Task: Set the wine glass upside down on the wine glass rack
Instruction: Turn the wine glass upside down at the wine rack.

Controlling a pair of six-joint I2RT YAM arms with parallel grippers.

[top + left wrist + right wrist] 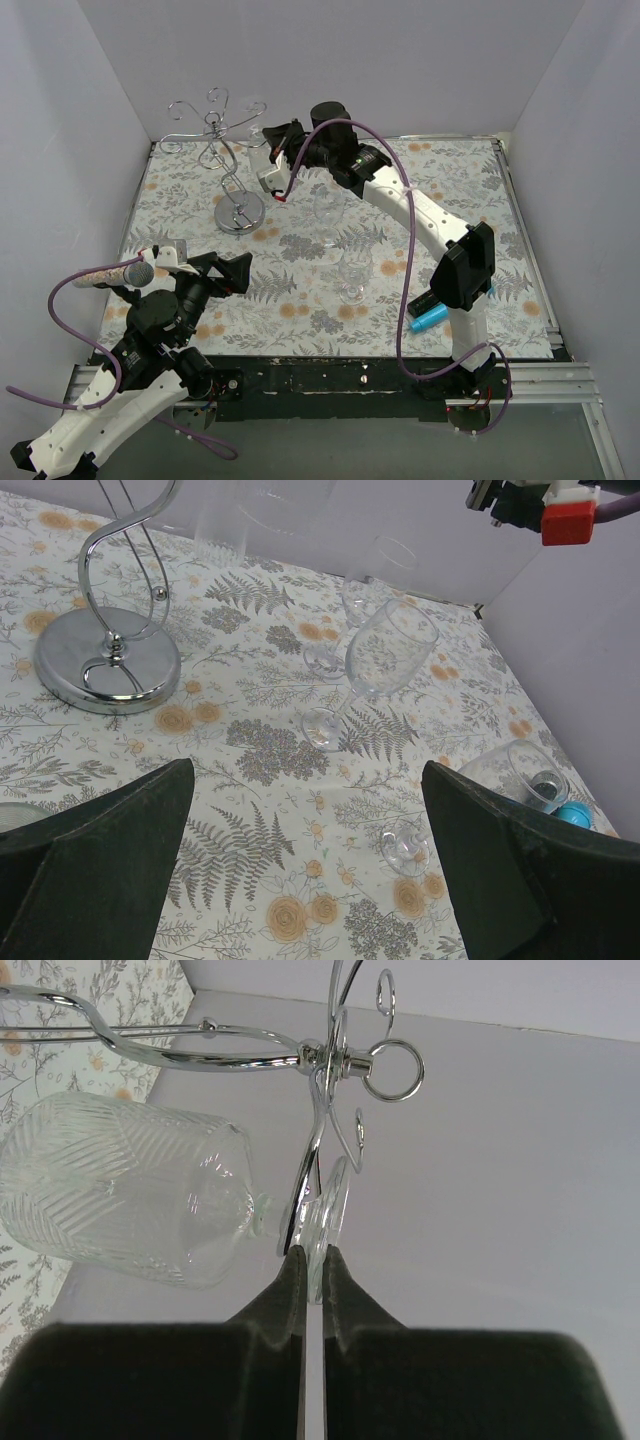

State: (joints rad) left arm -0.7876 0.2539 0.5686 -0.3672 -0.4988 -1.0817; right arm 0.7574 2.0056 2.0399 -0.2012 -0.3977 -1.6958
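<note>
Silver wire wine glass rack [240,212] at far left from above. Right gripper [272,150] up among its curled arms, the held glass almost invisible there. Left gripper [222,272] near left, spread wide.

From left wrist: rack top cut off, spare glasses [385,655] standing mid-table.

From right wrist: pinching the foot of the wine glass [130,1200], bowl lying sideways to the left, foot beside a rack arm, contact unclear.

The left arm [150,345] is folded low by its base, wrist angled forward, the left gripper [232,272] spread wide and holding nothing. The right arm [420,215] stretches far forward and turns left at the wrist, the right gripper [312,1260] pinched tight on the wine glass [130,1205] foot.
</note>
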